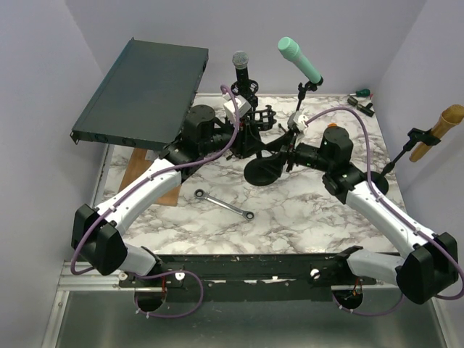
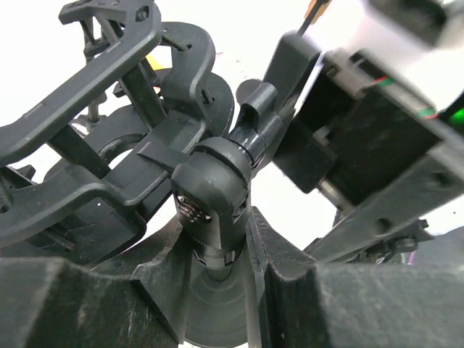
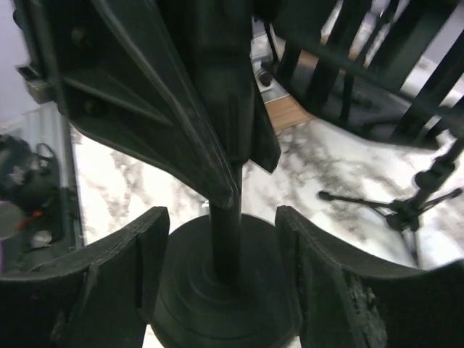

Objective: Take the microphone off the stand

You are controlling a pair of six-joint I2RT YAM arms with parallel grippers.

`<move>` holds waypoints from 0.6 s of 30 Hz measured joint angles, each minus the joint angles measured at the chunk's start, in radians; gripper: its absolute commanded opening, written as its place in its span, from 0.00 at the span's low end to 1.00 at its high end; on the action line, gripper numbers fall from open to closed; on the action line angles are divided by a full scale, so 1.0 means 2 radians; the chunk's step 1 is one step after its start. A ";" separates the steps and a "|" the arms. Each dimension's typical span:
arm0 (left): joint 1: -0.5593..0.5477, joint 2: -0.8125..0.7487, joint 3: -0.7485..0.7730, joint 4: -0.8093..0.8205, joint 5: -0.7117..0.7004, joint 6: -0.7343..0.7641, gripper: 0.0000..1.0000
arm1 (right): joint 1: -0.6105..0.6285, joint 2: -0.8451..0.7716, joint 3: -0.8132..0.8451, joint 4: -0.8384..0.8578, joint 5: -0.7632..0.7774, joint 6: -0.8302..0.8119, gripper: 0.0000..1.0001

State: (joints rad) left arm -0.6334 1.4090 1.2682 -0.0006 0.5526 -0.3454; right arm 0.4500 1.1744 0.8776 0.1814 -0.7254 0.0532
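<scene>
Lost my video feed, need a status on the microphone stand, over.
Left fingers shut on stand neck. Right fingers open, straddling stand pole. Microphone seated in shock mount. Teal microphone close alongside.

three mics: black mic [image 1: 241, 64], teal mic [image 1: 299, 59], tan mic [image 1: 441, 129]; one wrench [image 1: 225, 204]; one rack case [image 1: 145, 90]

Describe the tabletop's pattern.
The tabletop is white marble with grey veining, clearest in the top view.

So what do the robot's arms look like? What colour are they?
Both are white tubes with chunky black joints. The left arm and right arm each carry a purple cable looping along them. Their fingers are thick, matte black wedges with curved inner faces.
</scene>
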 measured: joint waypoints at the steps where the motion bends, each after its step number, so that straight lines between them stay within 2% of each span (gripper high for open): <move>1: 0.000 0.000 -0.007 -0.001 -0.002 0.009 0.00 | 0.000 -0.003 0.000 0.001 0.004 -0.003 0.75; 7: 0.001 -0.014 -0.063 0.016 -0.032 0.058 0.00 | 0.000 -0.025 0.000 -0.007 0.027 -0.032 0.79; 18: 0.013 -0.013 -0.198 0.136 -0.084 0.118 0.00 | -0.004 -0.069 -0.035 -0.043 0.059 -0.106 0.79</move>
State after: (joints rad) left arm -0.6067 1.3827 0.8726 0.2718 0.3836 -0.1089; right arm 0.4427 1.0363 0.8085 0.0959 -0.6067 -0.1581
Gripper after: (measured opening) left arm 0.298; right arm 0.784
